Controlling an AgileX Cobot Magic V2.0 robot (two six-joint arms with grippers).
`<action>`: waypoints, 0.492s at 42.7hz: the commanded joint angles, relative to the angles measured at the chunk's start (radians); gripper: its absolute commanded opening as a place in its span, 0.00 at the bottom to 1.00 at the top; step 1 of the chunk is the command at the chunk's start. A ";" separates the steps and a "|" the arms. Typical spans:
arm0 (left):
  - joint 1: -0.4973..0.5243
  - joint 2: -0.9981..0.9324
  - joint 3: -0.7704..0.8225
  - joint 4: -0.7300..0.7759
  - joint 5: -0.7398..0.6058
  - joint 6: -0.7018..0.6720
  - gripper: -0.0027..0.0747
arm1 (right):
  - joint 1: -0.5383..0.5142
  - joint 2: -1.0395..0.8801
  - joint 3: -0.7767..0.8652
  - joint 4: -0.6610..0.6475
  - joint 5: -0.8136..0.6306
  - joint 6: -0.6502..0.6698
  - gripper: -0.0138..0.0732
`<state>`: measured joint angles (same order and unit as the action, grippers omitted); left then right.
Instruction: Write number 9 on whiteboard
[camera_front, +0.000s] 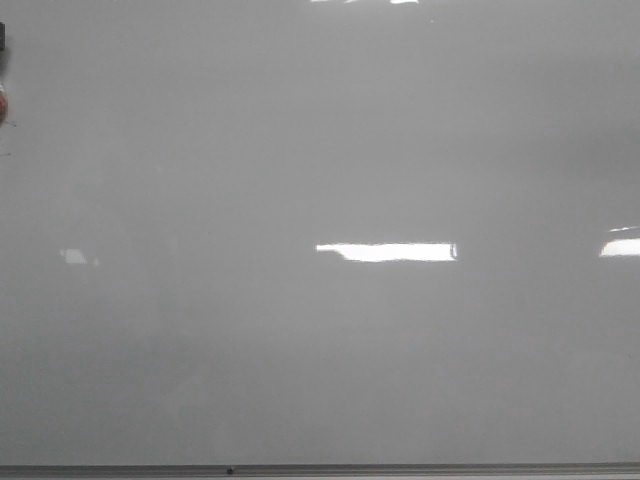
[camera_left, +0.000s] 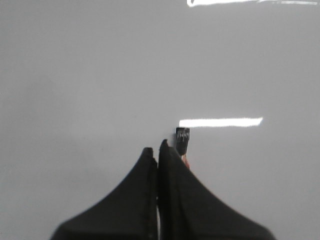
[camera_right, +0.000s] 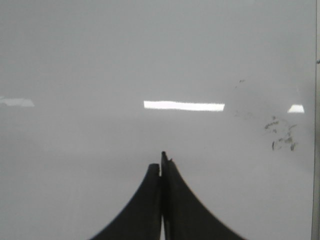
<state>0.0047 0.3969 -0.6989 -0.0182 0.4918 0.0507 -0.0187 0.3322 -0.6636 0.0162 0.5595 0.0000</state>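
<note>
The whiteboard is a glossy pale grey surface that fills all three views, with bright glare patches. No number 9 shows on it anywhere. My left gripper is shut, its black fingers pressed together over the bare board. A small black object with white marks and a red part lies just beyond one of the left gripper's fingers, outside the jaws. My right gripper is shut with nothing seen in it, over the board. Neither gripper shows in the front view.
A thin grey edge strip runs along the board's near side. A dark and red object sits at the far left edge. Faint black smudges mark the board near its side strip.
</note>
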 joint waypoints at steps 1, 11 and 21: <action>0.000 0.044 -0.029 -0.009 -0.029 -0.007 0.01 | -0.001 0.062 -0.035 0.004 -0.050 0.000 0.08; 0.000 0.092 -0.029 -0.009 0.005 -0.007 0.01 | -0.001 0.129 -0.035 0.004 -0.036 0.000 0.08; 0.000 0.111 -0.029 -0.009 -0.010 -0.007 0.01 | -0.001 0.171 -0.035 0.004 -0.006 -0.006 0.08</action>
<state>0.0047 0.4930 -0.6989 -0.0182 0.5660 0.0507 -0.0187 0.4792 -0.6636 0.0162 0.6090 0.0000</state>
